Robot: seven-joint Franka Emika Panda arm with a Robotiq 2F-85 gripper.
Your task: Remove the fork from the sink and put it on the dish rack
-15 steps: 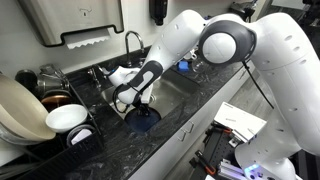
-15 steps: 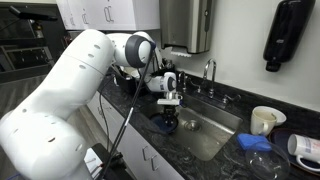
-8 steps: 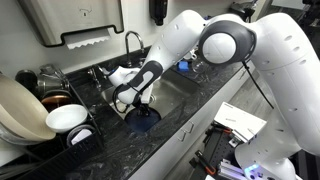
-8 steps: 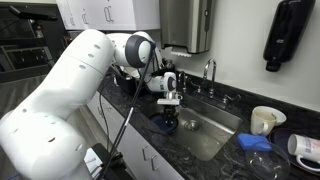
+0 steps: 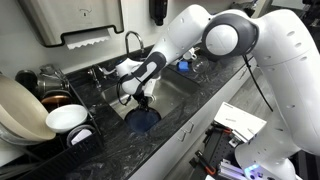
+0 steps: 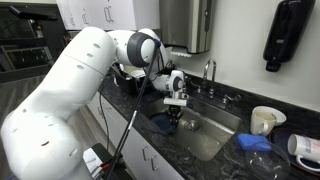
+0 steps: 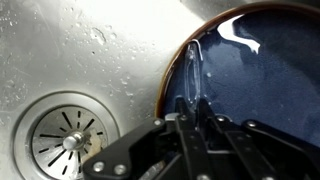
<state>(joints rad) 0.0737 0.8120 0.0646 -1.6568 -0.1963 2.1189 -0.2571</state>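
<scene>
In the wrist view my gripper (image 7: 196,122) is shut on a slim bluish fork (image 7: 196,70) that points away over the rim of a dark blue plate (image 7: 255,70). The plate lies in the steel sink (image 7: 90,50) beside the round drain (image 7: 64,142). In both exterior views the gripper (image 5: 143,101) (image 6: 172,113) hangs just above the blue plate (image 5: 146,121) (image 6: 163,125) in the sink (image 5: 178,88) (image 6: 208,132). The fork is too small to make out there. The dish rack (image 5: 70,98) with a cream plate (image 5: 14,108) and a white bowl (image 5: 66,118) stands beside the sink.
A curved faucet (image 5: 133,40) (image 6: 210,70) rises behind the basin. A grey dispenser (image 5: 75,18) hangs on the wall above the rack. A white mug (image 6: 264,120) and blue cloth (image 6: 252,143) sit on the dark counter (image 5: 150,145). Papers (image 5: 238,122) lie below the counter's edge.
The gripper has risen a little from the blue plate and shifted slightly toward the middle of the sink, still closed.
</scene>
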